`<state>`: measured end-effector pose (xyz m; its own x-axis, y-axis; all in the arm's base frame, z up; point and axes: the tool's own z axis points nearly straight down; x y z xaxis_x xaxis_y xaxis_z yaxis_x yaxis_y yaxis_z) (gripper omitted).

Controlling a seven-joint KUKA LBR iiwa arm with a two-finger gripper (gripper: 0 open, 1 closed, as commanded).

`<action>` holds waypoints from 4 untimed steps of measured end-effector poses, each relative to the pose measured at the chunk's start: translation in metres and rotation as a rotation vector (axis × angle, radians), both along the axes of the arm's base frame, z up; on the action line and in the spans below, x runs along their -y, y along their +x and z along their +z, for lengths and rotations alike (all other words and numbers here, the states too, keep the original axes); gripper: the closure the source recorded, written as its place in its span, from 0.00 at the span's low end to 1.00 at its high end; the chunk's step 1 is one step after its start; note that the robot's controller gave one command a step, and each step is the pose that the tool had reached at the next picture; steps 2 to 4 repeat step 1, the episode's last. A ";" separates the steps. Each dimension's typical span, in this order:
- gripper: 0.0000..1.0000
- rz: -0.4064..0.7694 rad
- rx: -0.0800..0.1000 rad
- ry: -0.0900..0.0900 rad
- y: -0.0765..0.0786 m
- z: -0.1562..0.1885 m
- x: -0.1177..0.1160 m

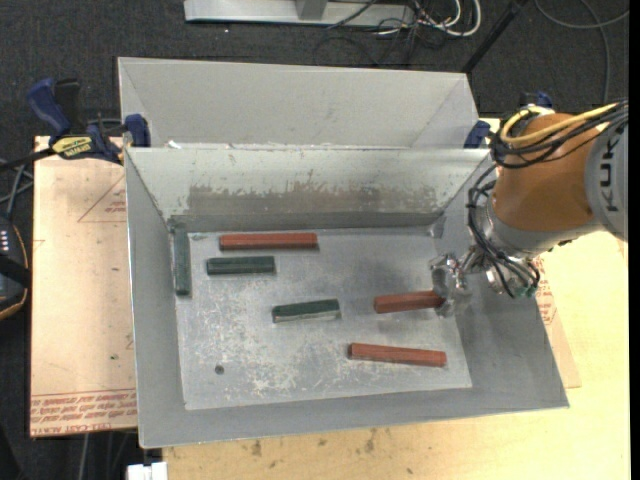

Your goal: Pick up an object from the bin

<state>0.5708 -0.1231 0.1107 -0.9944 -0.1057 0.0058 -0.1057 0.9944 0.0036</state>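
Pincer (448,293) low over floor of grey metal bin (152,318), at 3 o'clock side. Clenched or released: cannot tell.

Nearest thing: short red-brown rectangular bar (405,304), flat on floor. Its right end meets pincer; rest of bar stretches toward 9 o'clock from pincer. Long axis runs 9–3, right end tipped a touch toward 2.

Judgement: grasp falls on bar's end, not its middle, so bar may swing on lift.

Second red-brown bar (397,354) at 7 o'clock, apart. Dark green bar (306,311) further toward 9.
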 end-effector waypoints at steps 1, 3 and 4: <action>1.00 0.188 0.010 -0.001 0.004 0.109 -0.029; 1.00 0.188 0.010 -0.001 0.004 0.109 -0.029; 1.00 0.188 0.010 -0.001 0.004 0.109 -0.029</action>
